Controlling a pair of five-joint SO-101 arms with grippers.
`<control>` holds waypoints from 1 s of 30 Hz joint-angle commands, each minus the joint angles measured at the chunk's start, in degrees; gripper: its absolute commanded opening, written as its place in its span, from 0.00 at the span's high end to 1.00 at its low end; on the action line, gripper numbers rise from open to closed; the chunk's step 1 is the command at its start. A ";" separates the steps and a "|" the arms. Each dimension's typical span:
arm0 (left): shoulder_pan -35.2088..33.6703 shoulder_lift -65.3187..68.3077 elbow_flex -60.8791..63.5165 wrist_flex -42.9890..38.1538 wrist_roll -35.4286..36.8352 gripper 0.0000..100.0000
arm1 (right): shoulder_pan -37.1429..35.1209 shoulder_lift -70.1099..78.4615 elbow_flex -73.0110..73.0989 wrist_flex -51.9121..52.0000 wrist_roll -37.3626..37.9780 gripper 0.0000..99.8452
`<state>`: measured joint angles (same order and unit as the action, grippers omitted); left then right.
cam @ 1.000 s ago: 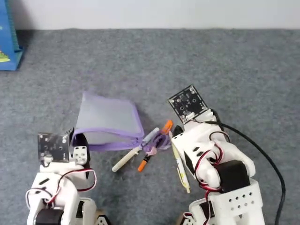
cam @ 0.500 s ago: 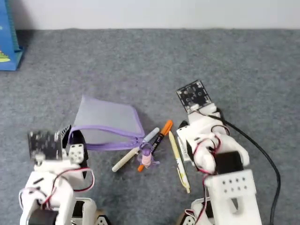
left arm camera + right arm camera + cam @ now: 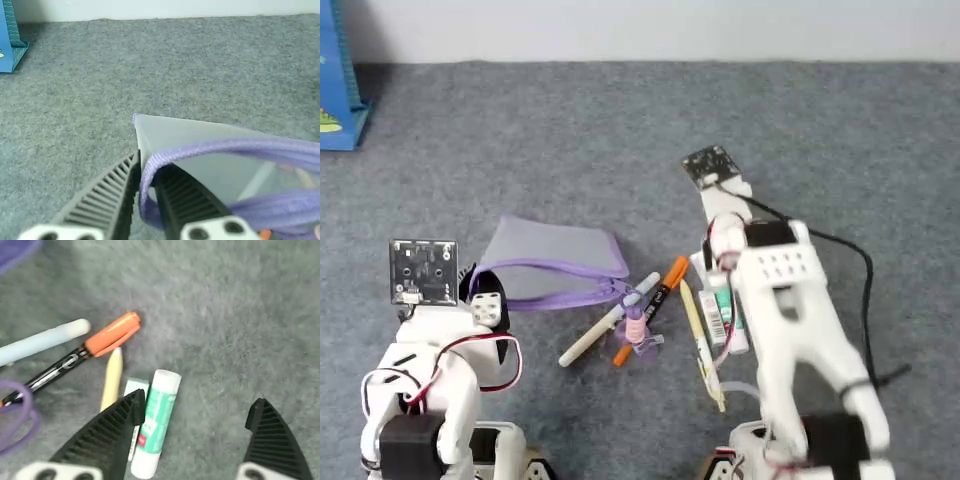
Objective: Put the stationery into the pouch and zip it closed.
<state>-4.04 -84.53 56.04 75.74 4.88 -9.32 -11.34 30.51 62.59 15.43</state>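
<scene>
Currently my left pincer (image 3: pixel 146 165) is pinching the purple zip edge at one end of the pouch (image 3: pixel 215 160). The pouch lies with its mouth gaping, toward the near edge of the desk (image 3: pixel 620 130) on the left arm's side. My right pincer (image 3: pixel 197 402) is spread wide over the green glue stick (image 3: pixel 155 422), which lies near a yellow pencil (image 3: pixel 112 377), an orange-capped marker (image 3: pixel 107 335) and a pale blue pen (image 3: pixel 40 342), all outside the pouch.

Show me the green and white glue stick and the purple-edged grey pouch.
green and white glue stick (image 3: pixel 155 426), right wrist view, middle of its tube.
purple-edged grey pouch (image 3: pixel 545 255), high view, its grey panel.
</scene>
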 commanded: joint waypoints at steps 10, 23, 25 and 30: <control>0.00 1.05 -0.92 -0.44 0.70 0.99 | 1.10 21.58 -19.87 10.15 2.20 0.80; 0.00 1.05 -0.92 -0.35 0.70 0.99 | 1.19 24.84 -20.57 11.74 2.46 0.80; 0.00 1.05 -0.92 -0.35 0.70 0.99 | 1.10 26.95 -21.01 11.74 2.81 0.82; 0.00 1.05 -0.84 -0.26 0.70 0.99 | 1.19 30.90 -24.53 13.85 5.19 0.91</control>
<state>-4.04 -84.44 56.04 75.74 4.88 -8.44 18.46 9.32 74.73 19.65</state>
